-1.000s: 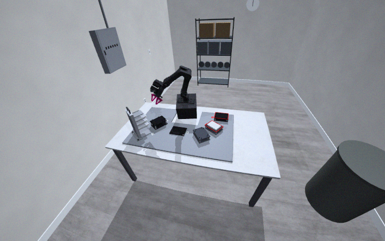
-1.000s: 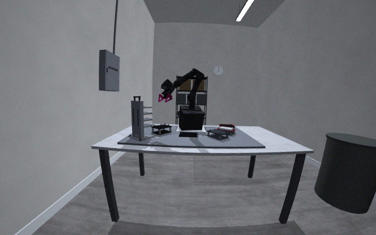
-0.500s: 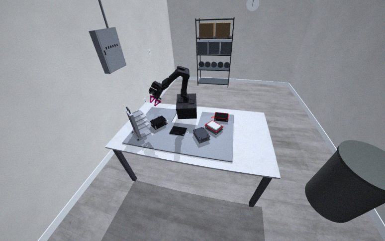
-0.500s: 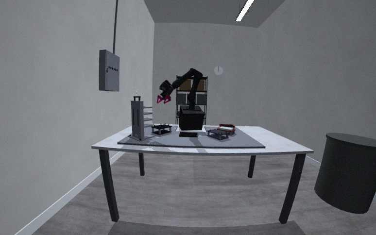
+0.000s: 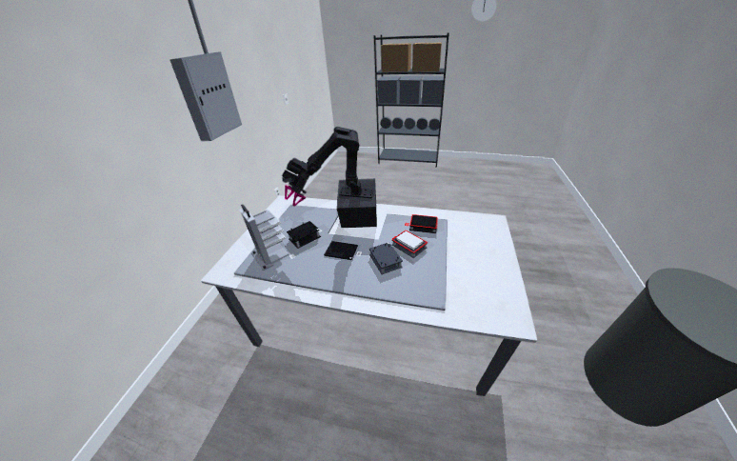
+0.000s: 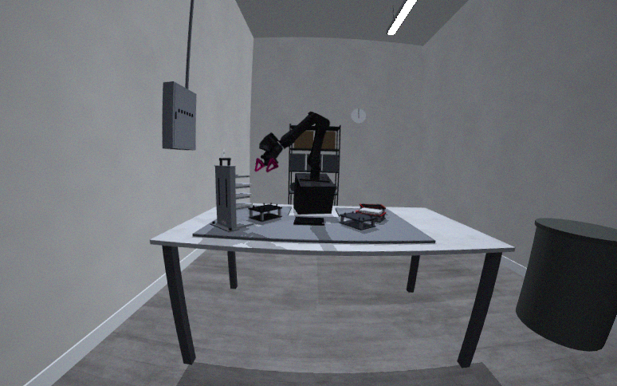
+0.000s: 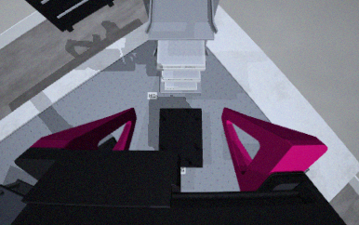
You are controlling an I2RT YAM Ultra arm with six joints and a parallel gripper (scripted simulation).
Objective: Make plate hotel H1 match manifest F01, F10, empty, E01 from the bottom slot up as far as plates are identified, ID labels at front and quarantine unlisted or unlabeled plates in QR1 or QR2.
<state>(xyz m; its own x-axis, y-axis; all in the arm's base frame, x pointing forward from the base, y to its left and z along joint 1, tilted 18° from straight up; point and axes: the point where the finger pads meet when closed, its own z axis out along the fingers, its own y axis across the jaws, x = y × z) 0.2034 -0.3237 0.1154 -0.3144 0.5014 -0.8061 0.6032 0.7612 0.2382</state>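
Note:
The plate hotel H1 (image 5: 258,239) (image 6: 224,191) (image 7: 181,20) stands at the left end of the grey mat (image 5: 390,288). Its light grey shelves face my gripper; I cannot tell whether any plate lies on them. A black raised nest (image 5: 302,232) (image 6: 265,210) (image 7: 180,135) stands just in front of the hotel. My gripper (image 5: 293,196) (image 6: 266,165) (image 7: 179,112) is open and empty, with magenta fingers. It hangs high above the table, over the far side of the black nest, and looks down at the nest and the hotel. A white plate (image 5: 408,241) (image 6: 371,210) lies in a red-framed nest.
A second red-framed nest (image 5: 423,221) stands behind the white plate. A dark grey raised nest (image 5: 385,255) (image 6: 357,218) and a flat black pad (image 5: 340,249) (image 6: 308,221) lie mid-mat. The arm's black base (image 5: 356,209) (image 6: 312,195) stands at the back. A small white label (image 7: 152,95) lies by the hotel's foot.

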